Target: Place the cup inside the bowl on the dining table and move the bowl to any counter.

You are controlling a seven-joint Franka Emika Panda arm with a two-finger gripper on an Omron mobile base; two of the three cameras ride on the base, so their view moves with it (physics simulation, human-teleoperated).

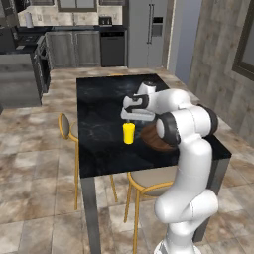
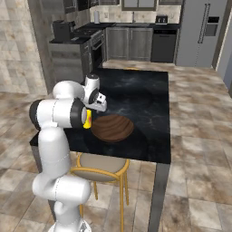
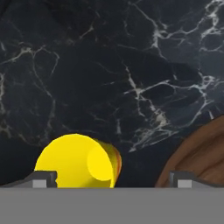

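The cup [image 1: 128,133] is seen upright on the dining table's black marble worktop [image 1: 99,109], near its front half, just left of the bowl [image 2: 112,128]; whether the two touch cannot be told. In the hand view the cup [image 3: 78,161] lies at the lower left and the bowl's wooden rim [image 3: 199,155] at the lower right. The end effector [image 1: 132,119] is held directly above the cup, its fingers spread wide and nothing gripped. A chair [image 2: 100,165] with a gold frame is tucked under the table's near edge.
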